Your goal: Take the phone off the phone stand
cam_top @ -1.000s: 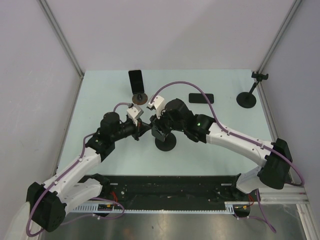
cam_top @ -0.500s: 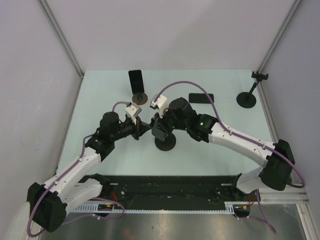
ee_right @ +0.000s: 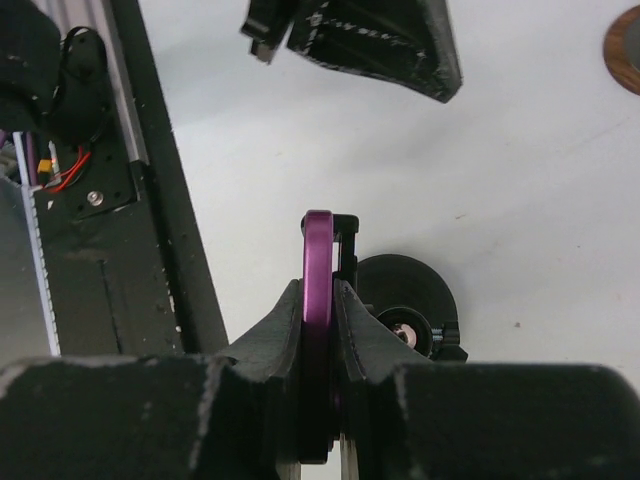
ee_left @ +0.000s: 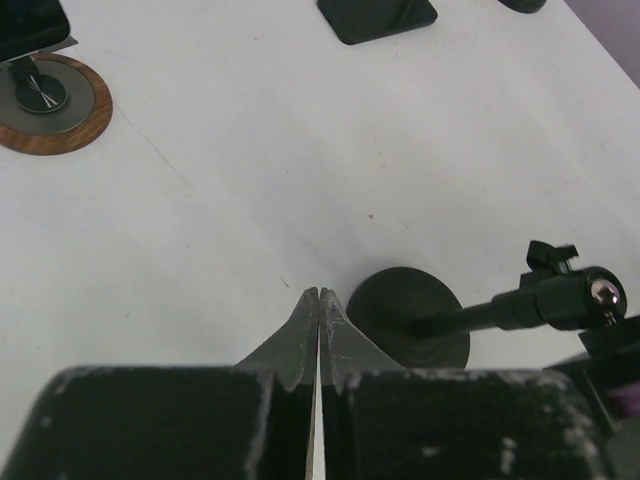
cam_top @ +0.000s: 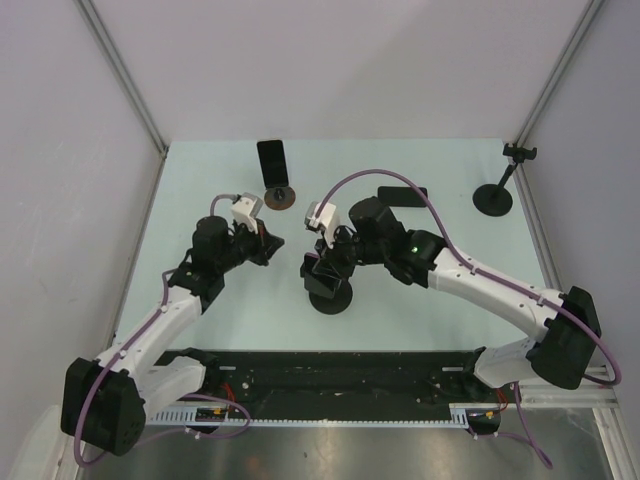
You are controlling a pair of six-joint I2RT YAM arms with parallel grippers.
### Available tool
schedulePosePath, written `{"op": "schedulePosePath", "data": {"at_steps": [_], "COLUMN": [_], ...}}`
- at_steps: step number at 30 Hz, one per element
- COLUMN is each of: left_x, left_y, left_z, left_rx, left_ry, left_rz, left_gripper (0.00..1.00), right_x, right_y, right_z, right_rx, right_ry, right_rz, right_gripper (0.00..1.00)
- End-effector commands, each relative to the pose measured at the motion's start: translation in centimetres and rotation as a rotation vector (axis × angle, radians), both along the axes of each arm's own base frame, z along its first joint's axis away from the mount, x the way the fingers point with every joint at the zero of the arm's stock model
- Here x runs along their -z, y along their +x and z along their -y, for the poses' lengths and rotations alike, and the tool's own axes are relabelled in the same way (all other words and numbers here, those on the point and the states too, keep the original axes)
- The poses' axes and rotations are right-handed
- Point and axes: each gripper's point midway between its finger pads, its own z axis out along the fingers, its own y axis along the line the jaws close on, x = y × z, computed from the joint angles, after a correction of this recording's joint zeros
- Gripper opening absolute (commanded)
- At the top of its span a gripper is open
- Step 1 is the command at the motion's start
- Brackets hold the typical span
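Note:
My right gripper [cam_top: 318,268] is shut on the purple-edged phone [ee_right: 318,262], held edge-on between the fingers, just above a black phone stand with a round base [cam_top: 331,296]. In the right wrist view the stand's black clamp [ee_right: 346,243] sits right against the phone's far edge, with the base [ee_right: 405,288] below. My left gripper [cam_top: 266,240] is shut and empty, left of the stand and apart from it. In its wrist view the tips [ee_left: 319,294] are pressed together beside the base [ee_left: 410,318].
A second phone [cam_top: 272,159] stands on a wooden-based stand [cam_top: 282,197] at the back. A dark phone [cam_top: 403,195] lies flat behind my right arm. Another black stand [cam_top: 496,190] is at the back right. The black rail [cam_top: 330,375] runs along the near edge.
My left gripper has drawn back to the left, away from the stand. My right gripper has closed on the phone and shifted slightly toward the near edge over the base.

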Motion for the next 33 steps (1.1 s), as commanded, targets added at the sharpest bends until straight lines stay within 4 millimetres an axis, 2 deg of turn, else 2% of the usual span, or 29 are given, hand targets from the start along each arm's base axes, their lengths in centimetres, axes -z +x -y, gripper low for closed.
{"op": "schedulePosePath", "data": {"at_steps": [1,4,5,7,8,10,11,14,18,25,30,33], "left_x": [-1.8,-2.5,-2.9,-4.2,-4.3,-5.6,-5.7,-5.9,-5.0,-3.5,-2.6,-2.5], "left_y": [0.9,0.4,0.1,-0.8,-1.3,-2.3,-3.1,-4.7,-6.2,-8.6,-8.4,-7.7], "left_z": [-0.2,0.3,0.5,0.8,0.9,1.0,1.4,1.6,2.1,4.6,5.3,5.6], "left_rx": [-0.041,0.008,0.022,0.071,0.095,0.142,0.185,0.255,0.332,0.492,0.534,0.543], "left_ry": [-0.019,-0.031,-0.035,-0.044,-0.043,-0.038,-0.042,-0.031,-0.027,0.044,0.067,0.082], "left_rz": [0.042,0.062,0.073,0.124,0.140,0.210,0.227,0.284,0.295,0.375,0.359,0.353], "left_gripper": [0.00,0.00,0.05,0.23,0.41,0.54,0.63,0.76,0.78,0.78,0.75,0.67], "right_x": [-1.9,-2.6,-2.9,-2.7,-2.4,-1.9,-1.8,-1.3,-1.1,-0.7,-0.6,-0.5], "right_y": [-2.7,-2.5,-2.1,-1.7,-1.2,-0.8,-0.6,0.0,0.5,0.2,-0.2,-0.4], "right_z": [-0.1,-0.3,-0.3,-0.3,-0.2,-0.1,-0.1,0.3,0.6,0.7,0.4,0.3], "right_rx": [-0.109,-0.095,-0.070,-0.053,-0.030,-0.012,0.002,0.031,0.050,0.046,0.033,0.026], "right_ry": [0.059,0.083,0.090,0.084,0.073,0.053,0.047,0.022,-0.002,-0.028,-0.035,-0.040], "right_rz": [-0.028,-0.018,-0.010,-0.005,0.001,0.003,0.009,0.025,0.056,0.071,0.080,0.081], "right_gripper": [0.00,0.00,0.00,0.00,0.00,0.00,0.00,0.00,0.00,0.00,0.00,0.00]}}
